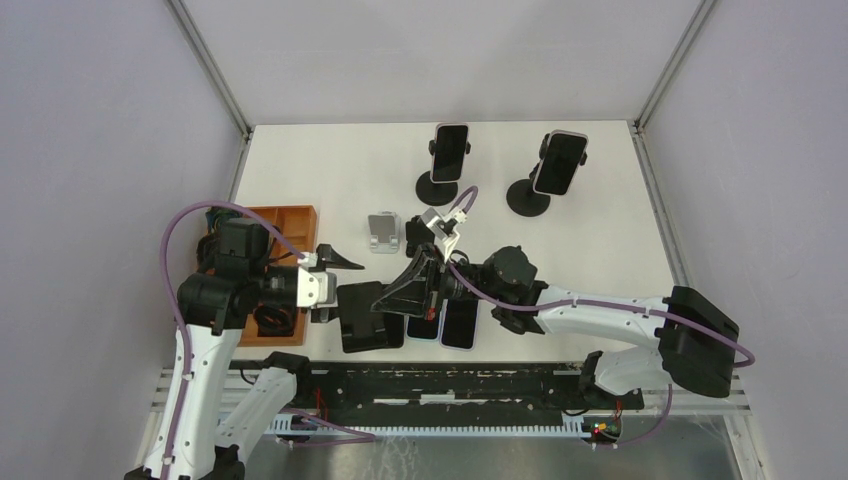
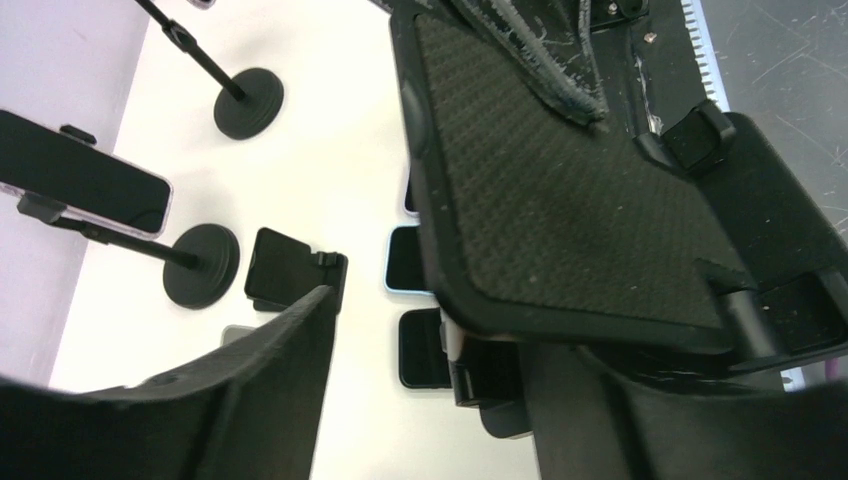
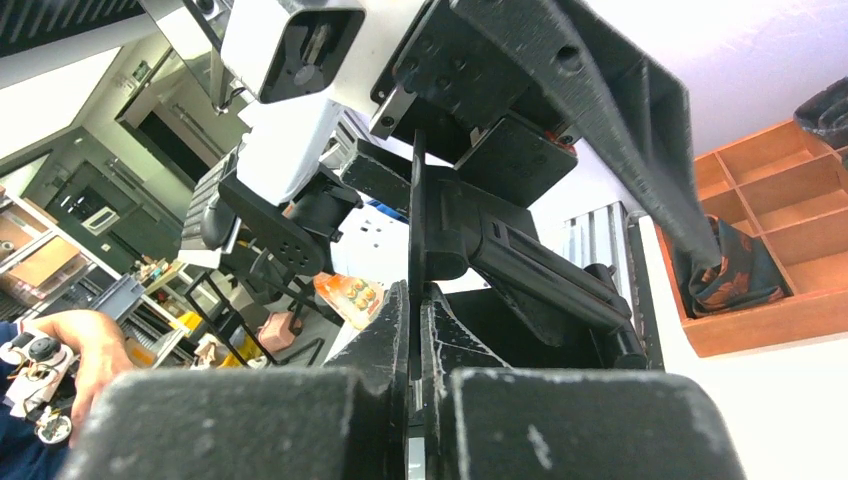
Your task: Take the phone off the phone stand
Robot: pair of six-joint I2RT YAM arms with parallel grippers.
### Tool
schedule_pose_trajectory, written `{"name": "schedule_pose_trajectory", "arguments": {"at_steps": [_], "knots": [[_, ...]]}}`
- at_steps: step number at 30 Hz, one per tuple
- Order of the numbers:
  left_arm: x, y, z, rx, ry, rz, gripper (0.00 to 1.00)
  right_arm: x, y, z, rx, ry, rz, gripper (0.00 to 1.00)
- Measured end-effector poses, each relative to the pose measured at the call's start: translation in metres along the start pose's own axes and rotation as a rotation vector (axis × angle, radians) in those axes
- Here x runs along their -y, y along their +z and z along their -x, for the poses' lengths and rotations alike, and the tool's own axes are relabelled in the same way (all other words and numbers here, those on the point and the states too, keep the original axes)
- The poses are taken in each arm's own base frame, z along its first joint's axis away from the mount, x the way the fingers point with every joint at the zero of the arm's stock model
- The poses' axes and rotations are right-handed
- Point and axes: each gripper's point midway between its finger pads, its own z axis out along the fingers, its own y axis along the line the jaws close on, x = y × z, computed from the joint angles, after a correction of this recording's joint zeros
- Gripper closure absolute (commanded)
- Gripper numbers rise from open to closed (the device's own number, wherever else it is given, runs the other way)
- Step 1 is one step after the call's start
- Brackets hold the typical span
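White tabletop (image 1: 330,170), near edge: both arms crowd the phone stand (image 3: 505,258).
R gripper (image 3: 416,300) has its jaws nearly shut, pinching the stand's plate by its thin edge. L gripper (image 1: 345,288) sits just beside, jaws wide apart, holding nothing, likely there to steady the stand. Stand's plate is edge-on to R wrist cam, roughly upright there; whether a phone sits on it, and screen side if so, can't tell.
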Motion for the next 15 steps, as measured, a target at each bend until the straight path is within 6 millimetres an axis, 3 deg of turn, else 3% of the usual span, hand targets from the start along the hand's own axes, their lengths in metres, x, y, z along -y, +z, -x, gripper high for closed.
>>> {"name": "schedule_pose_trajectory", "arguments": {"at_steps": [5,8,15], "knots": [[0.000,-0.002,-0.005,-0.029,-0.010,0.005,0.21,0.022,-0.022,-0.002,-0.007,-0.012,-0.059,1.00],[-0.001,-0.004,-0.007,-0.051,-0.010,0.014,0.01,0.053,-0.056,0.004,0.004,-0.045,-0.172,1.00],[-0.005,-0.005,-0.010,-0.079,-0.019,0.020,0.00,0.113,-0.126,0.023,0.025,-0.227,-0.459,1.00]]}}
